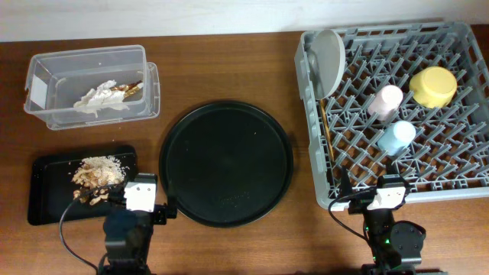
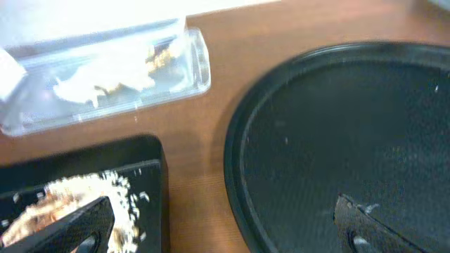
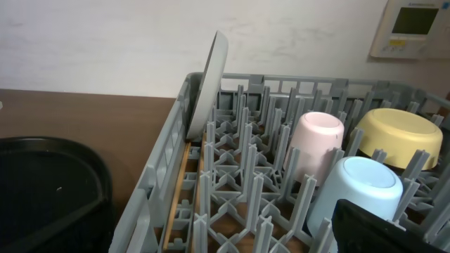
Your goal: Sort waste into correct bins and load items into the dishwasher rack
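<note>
The left gripper has its fingers spread wide, with the left finger over the food bits in the shallow black tray. The wrapper scraps lie in the clear tub farther ahead. The right gripper is at the rack's near edge, and its fingers are spread wide. Ahead of it, from its left, are the plate, chopsticks, pink cup, blue cup and yellow bowl.

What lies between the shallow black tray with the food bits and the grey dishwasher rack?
The large round black tray lies there; the overhead view shows it.
</note>
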Robot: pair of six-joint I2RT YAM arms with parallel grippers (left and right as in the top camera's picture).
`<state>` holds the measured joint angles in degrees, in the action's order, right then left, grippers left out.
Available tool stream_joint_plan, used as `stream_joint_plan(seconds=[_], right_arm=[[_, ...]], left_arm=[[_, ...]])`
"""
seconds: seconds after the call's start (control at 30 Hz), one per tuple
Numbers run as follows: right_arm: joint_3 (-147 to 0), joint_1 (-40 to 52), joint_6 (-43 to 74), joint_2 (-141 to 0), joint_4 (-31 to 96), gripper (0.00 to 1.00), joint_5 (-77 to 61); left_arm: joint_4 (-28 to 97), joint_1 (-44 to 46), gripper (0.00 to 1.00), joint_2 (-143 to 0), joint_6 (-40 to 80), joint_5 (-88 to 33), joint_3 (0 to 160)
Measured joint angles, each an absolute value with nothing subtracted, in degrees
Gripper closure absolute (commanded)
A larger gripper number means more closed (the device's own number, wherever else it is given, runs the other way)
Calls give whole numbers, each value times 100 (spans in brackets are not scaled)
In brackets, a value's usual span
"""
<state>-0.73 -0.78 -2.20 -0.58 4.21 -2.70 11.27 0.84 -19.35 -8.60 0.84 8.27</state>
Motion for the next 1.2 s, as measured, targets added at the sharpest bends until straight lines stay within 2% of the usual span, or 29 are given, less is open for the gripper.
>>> stream_joint_plan(seconds=[0.2,0.4,0.67,1.2], right_arm=[[-73,-78,-222,-58,421,2,-270],[-73,-78,-222,-58,419,2,-270],[-73,-78,-217,-58,419,2,-270],[-73,-78,-222,-58,419,2,-270]], left_arm=[[519,84,1,-1328,-904,60,174],[473,84,1,-893,-871,60,91],[469,84,1,-143,-40,104,91],[473,84,1,-89,-257,104,91]])
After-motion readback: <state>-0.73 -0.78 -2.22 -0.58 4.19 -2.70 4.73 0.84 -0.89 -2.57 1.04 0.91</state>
